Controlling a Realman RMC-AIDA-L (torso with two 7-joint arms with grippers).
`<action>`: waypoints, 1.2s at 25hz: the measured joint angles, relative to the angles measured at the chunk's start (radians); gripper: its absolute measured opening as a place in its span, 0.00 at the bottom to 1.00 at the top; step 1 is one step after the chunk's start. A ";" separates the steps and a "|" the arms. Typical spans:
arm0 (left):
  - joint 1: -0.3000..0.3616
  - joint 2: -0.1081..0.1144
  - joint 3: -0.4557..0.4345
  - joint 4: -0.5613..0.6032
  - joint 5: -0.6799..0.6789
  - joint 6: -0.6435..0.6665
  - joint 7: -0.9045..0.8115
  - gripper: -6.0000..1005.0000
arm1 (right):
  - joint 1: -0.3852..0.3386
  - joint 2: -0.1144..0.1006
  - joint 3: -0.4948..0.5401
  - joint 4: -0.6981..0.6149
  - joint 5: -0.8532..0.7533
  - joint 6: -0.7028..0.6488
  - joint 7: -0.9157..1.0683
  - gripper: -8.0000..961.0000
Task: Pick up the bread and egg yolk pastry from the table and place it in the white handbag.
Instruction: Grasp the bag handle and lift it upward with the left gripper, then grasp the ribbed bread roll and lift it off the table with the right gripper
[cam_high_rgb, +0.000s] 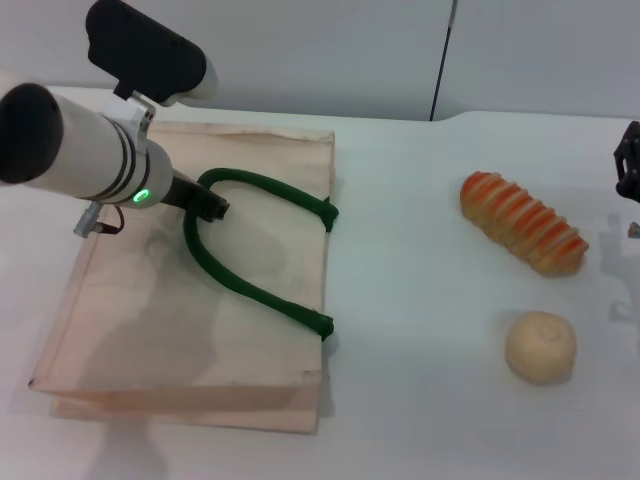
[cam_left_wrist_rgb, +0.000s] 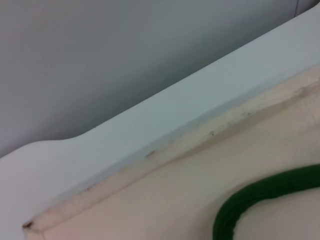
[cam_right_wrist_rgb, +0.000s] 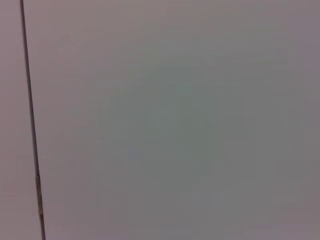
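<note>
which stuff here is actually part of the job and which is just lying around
Part of the job:
- bread
- egg yolk pastry
- white handbag, lying flat
- left end effector, at the bag's green handle
- right end effector, at the table's right edge

Just there:
- white table
- nothing else loose in view

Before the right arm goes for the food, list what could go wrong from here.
1. The white handbag lies flat with no open mouth showing, so food may just land on top of it.
2. The left gripper sits at the green handle; a tug could drag the bag.
3. The egg yolk pastry is round and close to the bread; a nudge might roll it.
</note>
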 joint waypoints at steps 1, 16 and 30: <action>0.000 0.000 0.000 -0.001 0.000 0.000 0.000 0.66 | 0.000 0.000 0.000 0.000 0.000 0.000 0.000 0.57; -0.002 0.002 0.000 0.000 0.011 0.002 0.000 0.14 | 0.008 0.000 -0.005 0.000 0.000 -0.007 0.000 0.57; 0.024 0.009 0.001 0.154 0.012 -0.016 0.026 0.13 | 0.012 -0.002 -0.011 0.015 -0.011 -0.108 -0.005 0.57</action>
